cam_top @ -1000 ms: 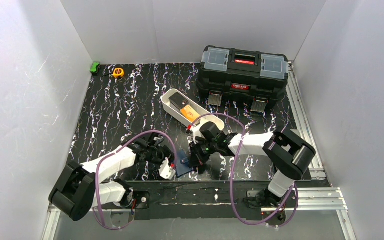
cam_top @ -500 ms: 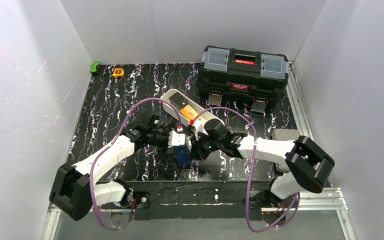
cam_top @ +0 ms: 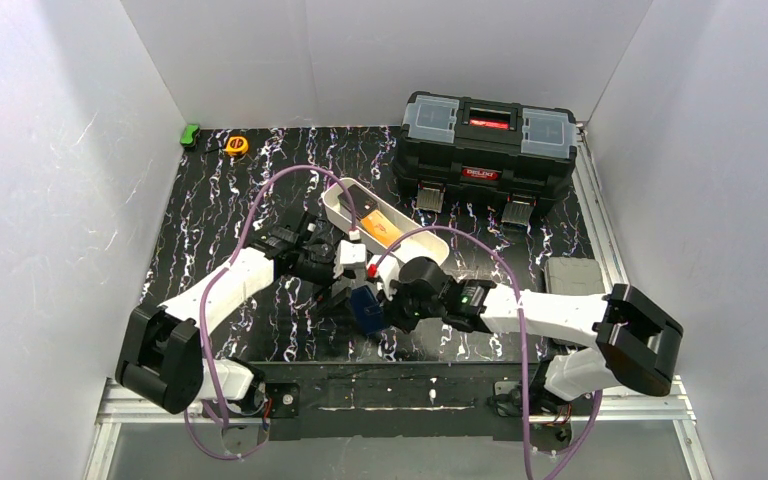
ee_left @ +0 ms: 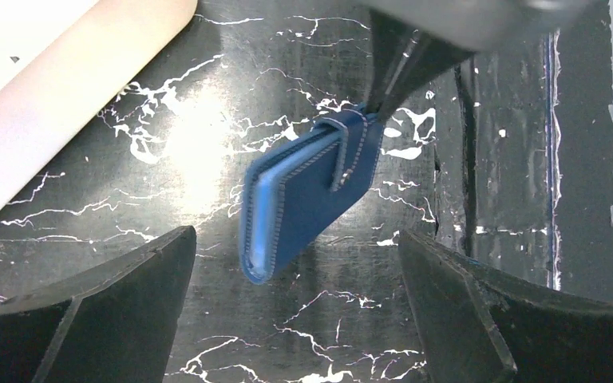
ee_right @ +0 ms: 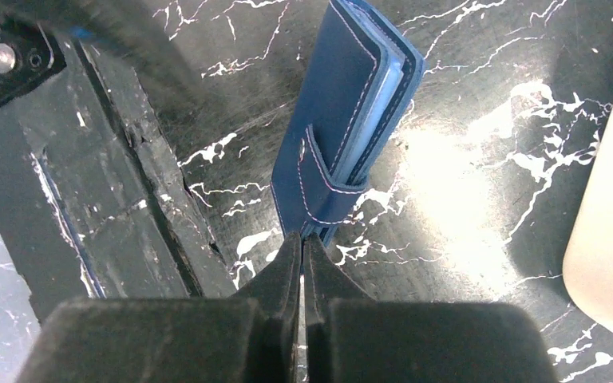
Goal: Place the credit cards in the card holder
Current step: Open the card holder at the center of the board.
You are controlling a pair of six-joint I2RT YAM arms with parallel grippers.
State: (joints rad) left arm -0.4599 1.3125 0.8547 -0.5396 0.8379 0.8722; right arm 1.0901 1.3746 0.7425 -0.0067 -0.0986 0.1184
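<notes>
Near the front of the bench (cam_top: 220, 230), my right pincer (ee_right: 303, 243) clenches one end of the card holder (ee_right: 343, 136), propping it on edge; my left pincer (ee_left: 295, 243), released wide, straddles it, presumably to unsnap it.

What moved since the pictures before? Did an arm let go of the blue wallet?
The left gripper swung farther out, toward the white tray, and opened wide, letting go of the card holder. The right gripper stayed shut on the card holder's end. The toolbox, tray, credit cards and tape measure did not move.
</notes>
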